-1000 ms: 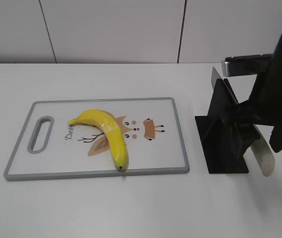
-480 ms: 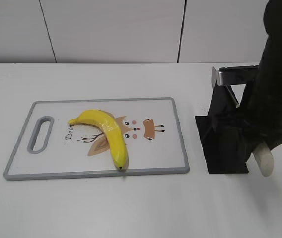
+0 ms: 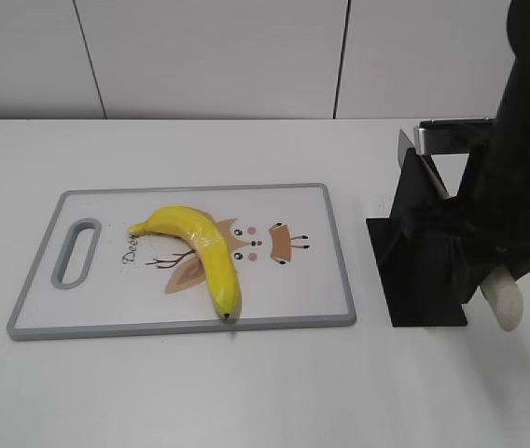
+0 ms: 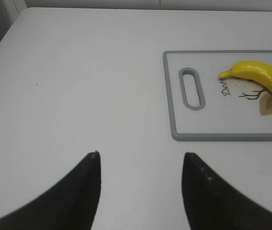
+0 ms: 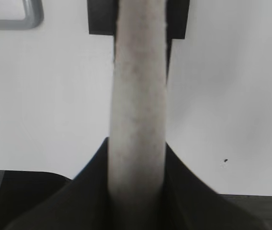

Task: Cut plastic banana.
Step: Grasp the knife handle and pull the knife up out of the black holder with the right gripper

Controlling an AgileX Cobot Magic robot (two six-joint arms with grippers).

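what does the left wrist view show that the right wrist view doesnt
Only the left wrist view shows the yellow banana lying on the cutting board, the board's handle slot, and the open left end effector above bare table.

Only the right wrist view shows the pale knife handle gripped between the right end effector fingers, with the black knife stand behind it.

Both show the white table and part of the board's grey rim.

The right arm (image 3: 517, 177) hides the knife (image 3: 503, 301) except its pale handle end and part of its blade.
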